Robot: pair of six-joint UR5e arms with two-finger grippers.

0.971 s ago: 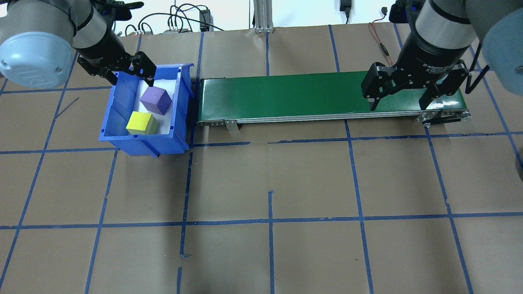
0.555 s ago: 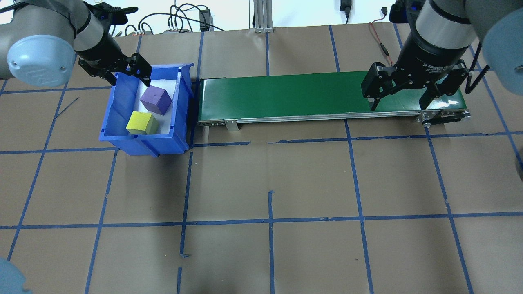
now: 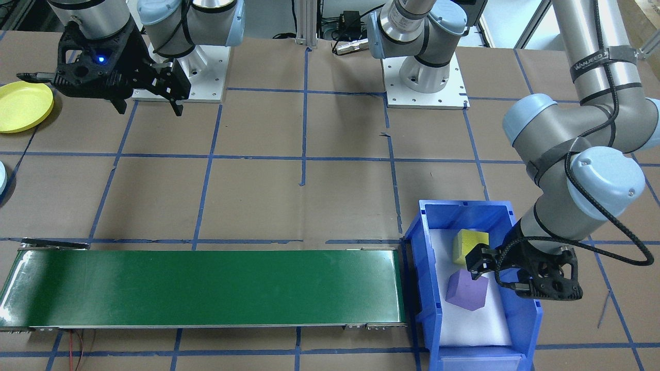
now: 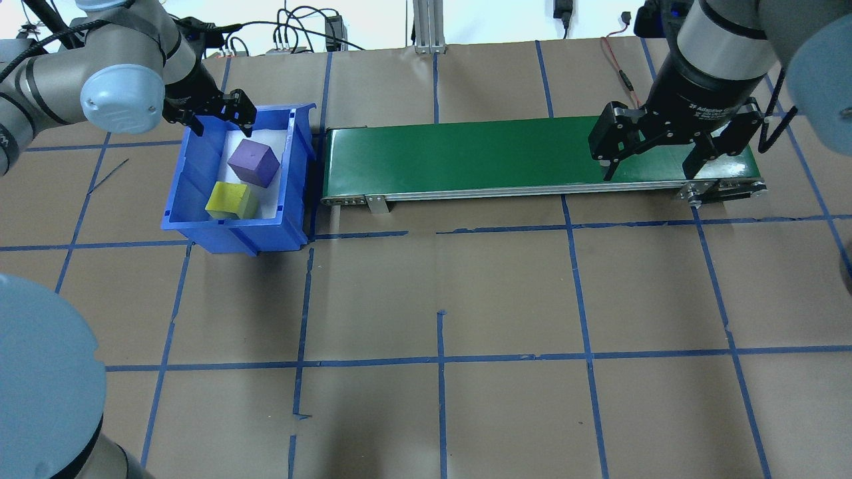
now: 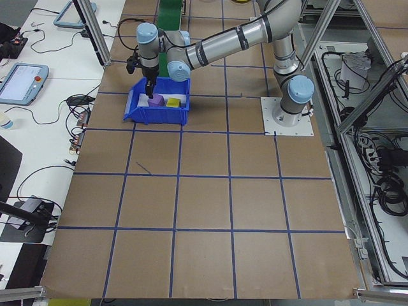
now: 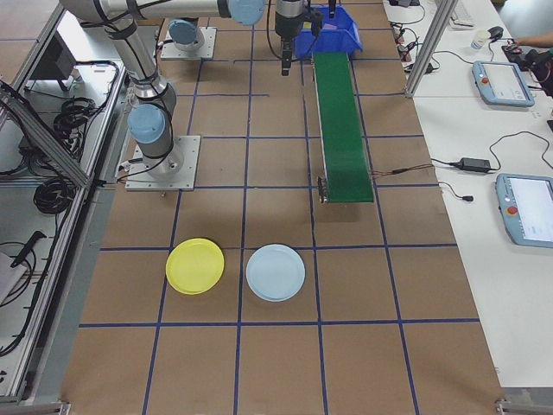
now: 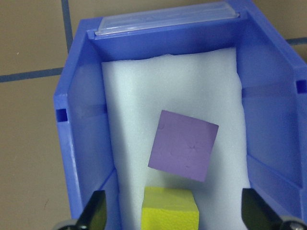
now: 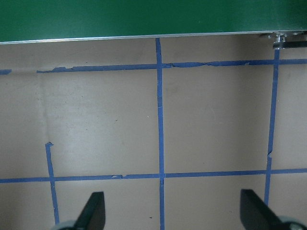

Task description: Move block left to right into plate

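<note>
Overhead view has the left gripper (image 4: 216, 114) hanging over the far end of the blue bin (image 4: 200, 174), jaws spread wide with nothing between them. Inside the bin, on white foam (image 7: 192, 91), sit two blocks – a purple cube (image 4: 253, 161) and a yellow cube (image 4: 230, 200) just beside it. Right gripper (image 4: 651, 156) is also wide open and empty, over bare table in front of the green conveyor (image 4: 466, 156). Yellow plate (image 6: 195, 265) sits well apart from all that, next to a pale blue plate (image 6: 276, 272) – nothing on either.
</note>
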